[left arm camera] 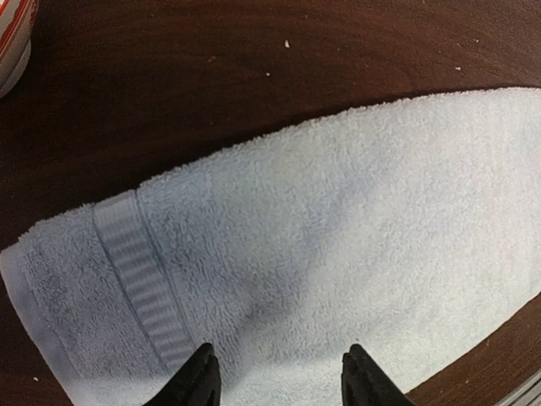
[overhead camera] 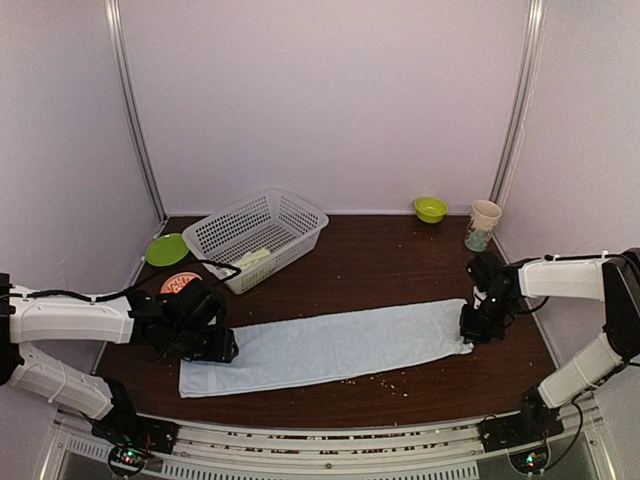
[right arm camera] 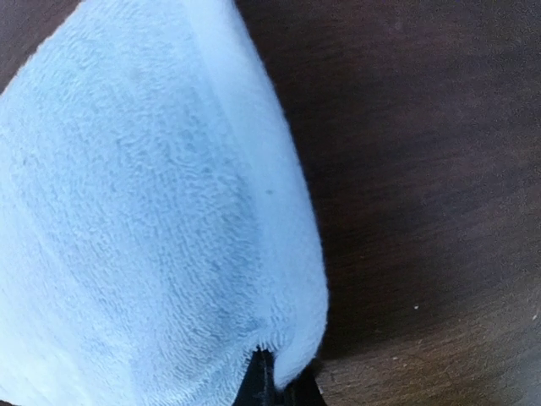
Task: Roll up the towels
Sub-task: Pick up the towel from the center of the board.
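Nothing rolled yet, I've got the long pale blue terry towel [overhead camera: 340,345] lying flat. Right pincer [right arm camera: 275,385] grips its corner, left pincer [left arm camera: 279,376] is open

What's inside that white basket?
A yellow-green towel lies at the basket's near end. Its print is too small to make out, and the mesh wall partly hides it, so anything beneath it cannot be seen.

Pale blue towel [overhead camera: 330,345]; white mesh basket [overhead camera: 300,216]; lime-green bowl [overhead camera: 431,208]; dark brown table [overhead camera: 390,265].
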`<state>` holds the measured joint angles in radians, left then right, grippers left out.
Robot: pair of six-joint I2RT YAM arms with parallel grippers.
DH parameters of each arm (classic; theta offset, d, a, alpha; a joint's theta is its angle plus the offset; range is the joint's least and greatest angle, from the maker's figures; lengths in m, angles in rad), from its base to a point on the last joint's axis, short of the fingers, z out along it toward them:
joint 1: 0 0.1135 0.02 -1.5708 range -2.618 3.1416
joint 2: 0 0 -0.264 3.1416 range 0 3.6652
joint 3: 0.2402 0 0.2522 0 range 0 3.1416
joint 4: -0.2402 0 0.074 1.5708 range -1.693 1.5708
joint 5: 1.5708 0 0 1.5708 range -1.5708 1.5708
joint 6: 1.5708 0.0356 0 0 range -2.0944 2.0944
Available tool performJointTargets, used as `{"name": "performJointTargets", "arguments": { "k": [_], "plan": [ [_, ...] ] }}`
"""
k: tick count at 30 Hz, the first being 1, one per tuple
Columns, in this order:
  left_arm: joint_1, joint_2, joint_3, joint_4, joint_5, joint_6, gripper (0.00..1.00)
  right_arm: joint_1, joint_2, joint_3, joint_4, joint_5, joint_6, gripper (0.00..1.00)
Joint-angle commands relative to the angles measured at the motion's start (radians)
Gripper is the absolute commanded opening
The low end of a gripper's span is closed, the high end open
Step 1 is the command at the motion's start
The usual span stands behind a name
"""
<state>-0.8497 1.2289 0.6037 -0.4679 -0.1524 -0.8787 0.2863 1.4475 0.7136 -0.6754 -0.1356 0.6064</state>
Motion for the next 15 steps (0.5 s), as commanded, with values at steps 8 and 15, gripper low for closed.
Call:
{"name": "performJointTargets", "arguments": {
  "k": [8, 15],
  "plan": [
    [0.006, 0.002, 0.030, 0.005, 0.001, 0.030, 0.49, -0.052, -0.170, -0.051, -0.051, 0.123, 0.051, 0.00],
    [0.006, 0.076, 0.118, -0.033, -0.017, 0.041, 0.49, -0.055, -0.322, 0.071, -0.152, 0.277, -0.013, 0.00]
  ]
}}
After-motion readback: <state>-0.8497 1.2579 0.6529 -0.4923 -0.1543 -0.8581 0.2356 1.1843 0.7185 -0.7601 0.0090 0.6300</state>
